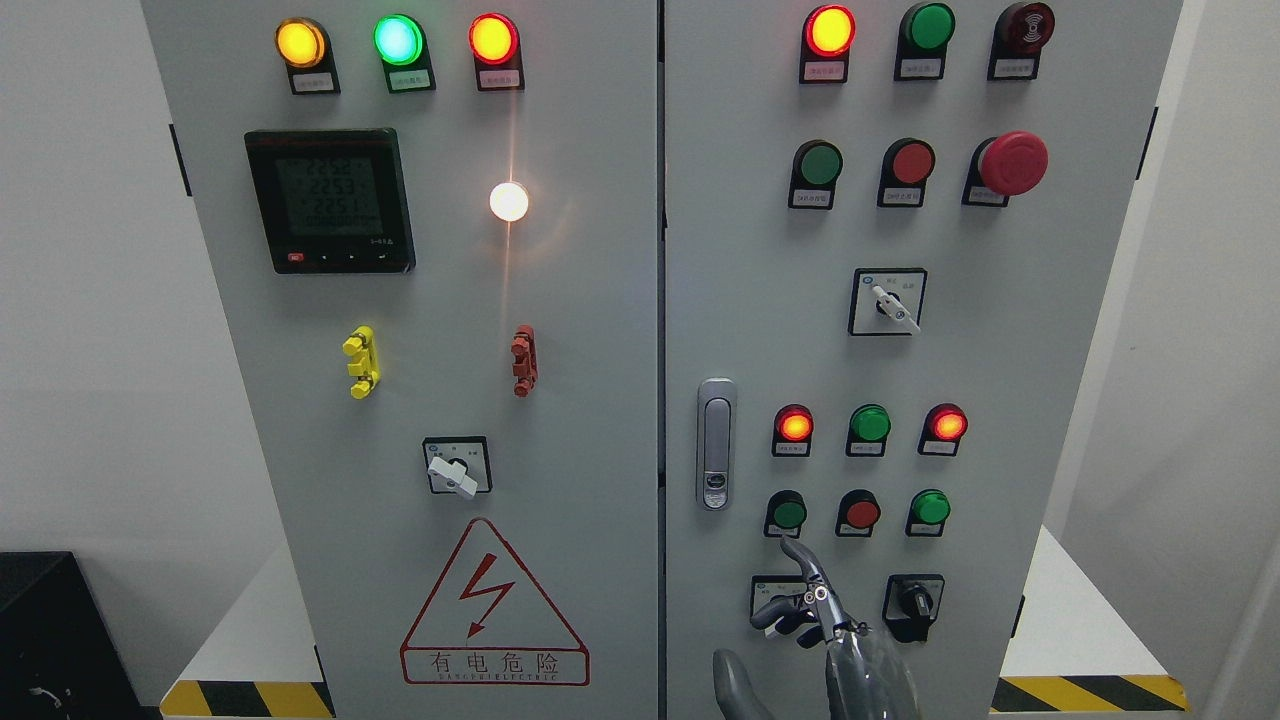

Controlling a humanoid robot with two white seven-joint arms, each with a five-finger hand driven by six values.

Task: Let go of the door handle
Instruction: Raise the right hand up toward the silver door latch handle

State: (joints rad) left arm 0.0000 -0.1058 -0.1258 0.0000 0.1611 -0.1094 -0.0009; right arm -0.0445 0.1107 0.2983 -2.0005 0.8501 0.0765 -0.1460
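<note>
Cabinet (600,330) dead ahead, two grey doors shut side by side, lamps lit along the top edge. Door handle (715,443) on the right door (1010,380), upright and flush in its silver recess, hard against that door's left edge, about level with the row of red, green and red lamps beside it, and nothing on it at all. Right hand (815,610) down by the bottom edge of the same door, arm in from below, right of the middle. Clear of the handle, below it and off to its right, with a visible gap between. One finger (795,555) stretched upward, tip just under the green push button (788,513); the other fingers loosely curled and gripping nothing. Right behind those curled fingers, a small selector switch (765,592), half hidden; contact or not, impossible to call from here. Black rotary knob (912,603) just beside the hand, toward the door's right edge, untouched. Grey rounded shape (740,685) at the very bottom, left of the wrist, too cropped to name. Over on the left door (580,450): digital meter (330,200) near the top left corner, white lamp (508,201) glaring, red warning triangle (493,605) by the bottom edge. Big red mushroom button (1012,162) up by the right door's right edge. No sight of the left hand.
</note>
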